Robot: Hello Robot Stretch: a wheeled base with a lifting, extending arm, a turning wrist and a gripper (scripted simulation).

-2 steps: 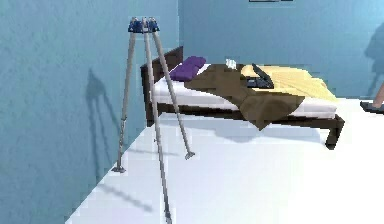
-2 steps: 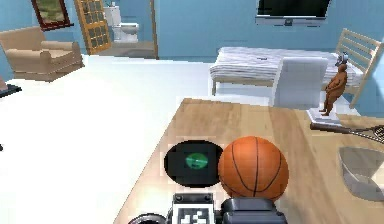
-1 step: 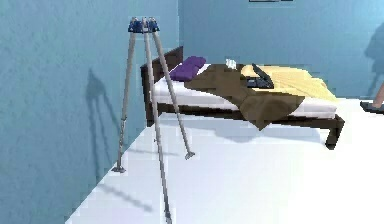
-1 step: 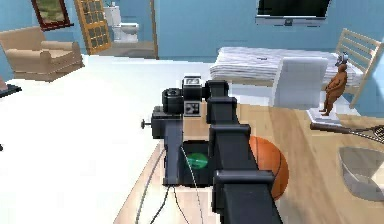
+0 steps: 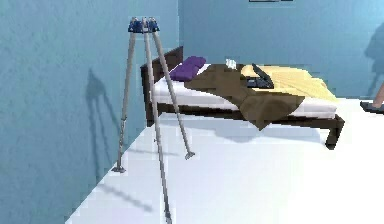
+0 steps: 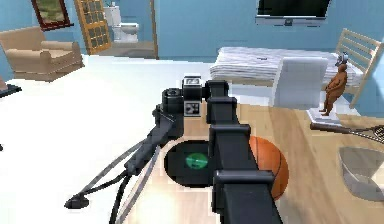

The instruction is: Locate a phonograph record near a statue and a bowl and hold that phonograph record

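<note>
A black phonograph record (image 6: pixel 195 160) with a green label lies flat on a wooden tabletop (image 6: pixel 300 130) at the arm side view's lower middle. The dark arm (image 6: pixel 235 160) crosses its right edge. An orange-brown basketball (image 6: pixel 270 165) lies right of the arm. A brown statue (image 6: pixel 333 90) stands on a pale base at the table's far right, and a grey bowl (image 6: pixel 362 172) sits nearer. The gripper (image 6: pixel 95 203) reaches down-left from the white marker squares (image 6: pixel 185 97), its thin fingers ending over bare white floor. It holds nothing.
A bed (image 5: pixel 260 90) with a brown blanket and a purple pillow stands by blue walls in the forward view, behind a tall grey tripod (image 5: pixel 150 100). The arm side view has a tan armchair (image 6: pixel 40 55), white striped bedding (image 6: pixel 265 70), a wall television (image 6: pixel 292 8) and a wooden headboard (image 6: pixel 355 50).
</note>
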